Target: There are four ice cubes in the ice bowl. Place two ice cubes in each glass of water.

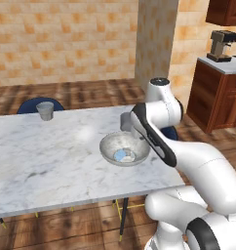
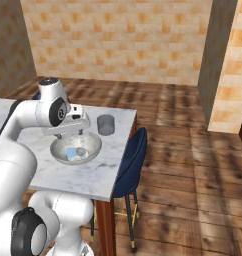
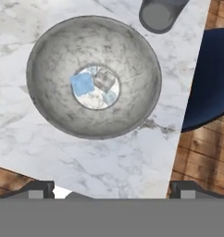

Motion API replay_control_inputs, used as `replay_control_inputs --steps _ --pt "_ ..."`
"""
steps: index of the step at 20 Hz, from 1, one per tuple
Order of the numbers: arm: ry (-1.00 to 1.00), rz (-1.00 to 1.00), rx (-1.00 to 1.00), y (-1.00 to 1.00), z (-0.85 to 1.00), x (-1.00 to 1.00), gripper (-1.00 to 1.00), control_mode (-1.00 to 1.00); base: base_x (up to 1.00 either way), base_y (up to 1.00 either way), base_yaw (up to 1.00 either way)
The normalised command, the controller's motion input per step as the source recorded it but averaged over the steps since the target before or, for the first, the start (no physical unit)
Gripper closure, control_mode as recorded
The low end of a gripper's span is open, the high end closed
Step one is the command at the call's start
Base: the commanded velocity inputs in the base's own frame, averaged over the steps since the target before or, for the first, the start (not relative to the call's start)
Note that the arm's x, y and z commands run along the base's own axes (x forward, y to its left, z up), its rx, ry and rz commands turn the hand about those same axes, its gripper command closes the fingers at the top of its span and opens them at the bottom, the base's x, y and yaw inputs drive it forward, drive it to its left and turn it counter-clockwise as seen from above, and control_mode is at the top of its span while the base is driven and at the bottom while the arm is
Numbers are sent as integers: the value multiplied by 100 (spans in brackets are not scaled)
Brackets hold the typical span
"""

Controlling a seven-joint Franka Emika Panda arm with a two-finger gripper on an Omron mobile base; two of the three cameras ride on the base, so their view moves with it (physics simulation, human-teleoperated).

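- The hand view looks straight down into the ice bowl [image 3: 93, 76], where ice cubes [image 3: 93, 85] cluster at its centre, and the gripper [image 3: 111, 190] above stands wide open, empty.
- The left base view shows a far glass of water [image 1: 45, 110] upright at the marble table [image 1: 42, 161] edge, well apart from the bowl.
- The near glass [image 2: 106, 125] stands upright just beside the bowl.

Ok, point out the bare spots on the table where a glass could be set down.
The table has a wide bare stretch between the far glass and the bowl, plus the near edge in front of the bowl. It is crowded at the right end, where the bowl and near glass sit close together.
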Motion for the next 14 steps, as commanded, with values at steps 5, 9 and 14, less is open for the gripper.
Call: replay_control_inputs --steps 5,9,14 --pt "0 6 0 21 -17 0 -100 -100 0 0 0" --pt "0 9 2 26 -21 0 -100 -100 0 0 0" --pt "3 6 9 12 -29 10 -100 -100 0 0 0"
